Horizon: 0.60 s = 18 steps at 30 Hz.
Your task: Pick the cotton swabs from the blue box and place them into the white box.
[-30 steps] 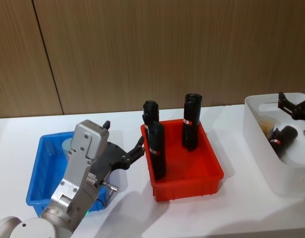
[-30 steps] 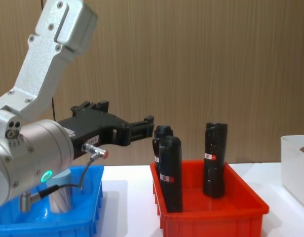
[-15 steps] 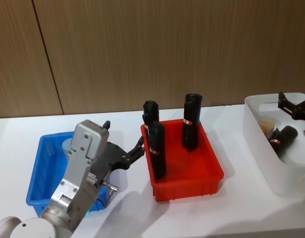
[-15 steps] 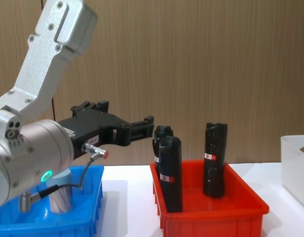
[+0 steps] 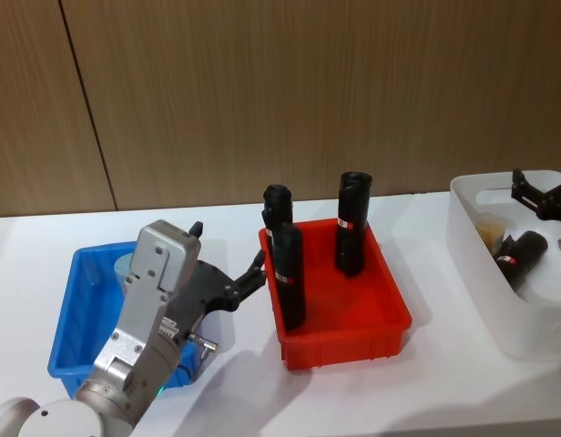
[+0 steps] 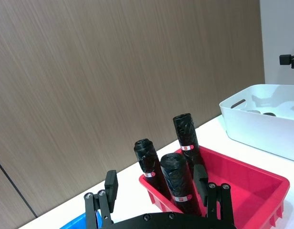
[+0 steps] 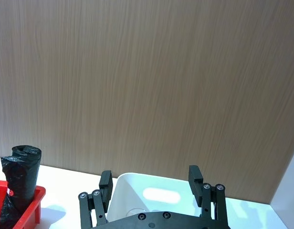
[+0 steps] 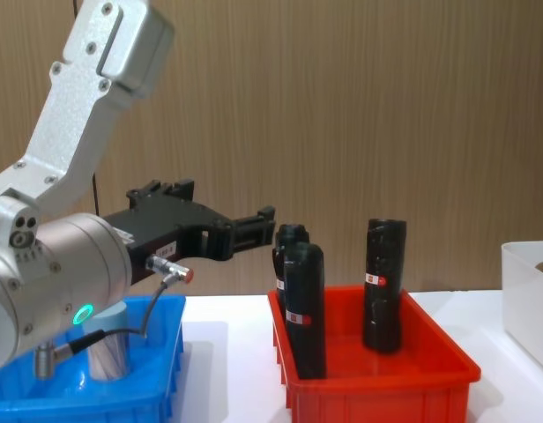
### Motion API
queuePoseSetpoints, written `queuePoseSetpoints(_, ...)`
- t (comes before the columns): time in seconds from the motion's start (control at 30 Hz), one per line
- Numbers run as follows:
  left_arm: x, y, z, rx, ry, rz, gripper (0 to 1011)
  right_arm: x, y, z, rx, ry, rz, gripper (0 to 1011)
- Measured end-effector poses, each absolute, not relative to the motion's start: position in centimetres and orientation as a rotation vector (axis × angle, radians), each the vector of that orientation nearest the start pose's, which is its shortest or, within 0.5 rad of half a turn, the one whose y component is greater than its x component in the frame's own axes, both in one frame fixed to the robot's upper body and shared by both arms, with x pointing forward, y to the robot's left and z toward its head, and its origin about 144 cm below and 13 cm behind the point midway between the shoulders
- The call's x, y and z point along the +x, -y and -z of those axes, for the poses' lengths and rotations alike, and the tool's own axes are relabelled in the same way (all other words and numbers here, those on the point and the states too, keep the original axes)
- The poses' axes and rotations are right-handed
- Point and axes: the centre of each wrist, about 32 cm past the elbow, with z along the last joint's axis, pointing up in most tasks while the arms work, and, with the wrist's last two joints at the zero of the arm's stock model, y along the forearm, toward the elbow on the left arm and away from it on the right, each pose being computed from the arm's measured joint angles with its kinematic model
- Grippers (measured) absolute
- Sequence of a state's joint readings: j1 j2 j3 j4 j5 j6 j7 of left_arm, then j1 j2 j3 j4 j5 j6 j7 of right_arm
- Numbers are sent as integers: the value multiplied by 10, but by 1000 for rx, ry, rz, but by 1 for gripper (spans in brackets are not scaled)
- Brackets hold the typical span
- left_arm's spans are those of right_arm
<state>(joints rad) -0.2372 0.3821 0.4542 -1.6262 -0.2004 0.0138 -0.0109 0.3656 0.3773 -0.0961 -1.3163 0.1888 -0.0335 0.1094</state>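
Swab jar (image 8: 107,351), pale-lidded, stands in blue box (image 5: 66,339); my left gripper (image 5: 254,270) hovers open above. Right gripper (image 7: 152,187) open over white box (image 5: 499,314). Red bin (image 5: 381,334) holds rolls of black plastic bags.

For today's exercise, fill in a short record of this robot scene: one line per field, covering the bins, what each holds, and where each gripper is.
Left bin: shallow bright blue plastic box, holding one clear cotton swab jar with a pale lid
Middle bin: red plastic bin, holding three upright rolls of black plastic bags
Right bin: white plastic box, holding a lying roll of black plastic bags and a tan item too unclear to name
Left gripper: open, empty, above the blue box's right edge, pointing towards the red bin
Right gripper: open, empty, over the white box
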Motion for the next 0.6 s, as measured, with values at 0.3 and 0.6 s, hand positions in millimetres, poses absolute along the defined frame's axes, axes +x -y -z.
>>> queuePoseSetpoints(0.3,492,-198,-1204,61,268,-1124,1004,555,339,-1215,-71,249,1467,1001)
queuePoseSetpoints(0.6,492,-198,-1204,61,268,-1124,1004,555,339,-1215,-71,249,1467,1002)
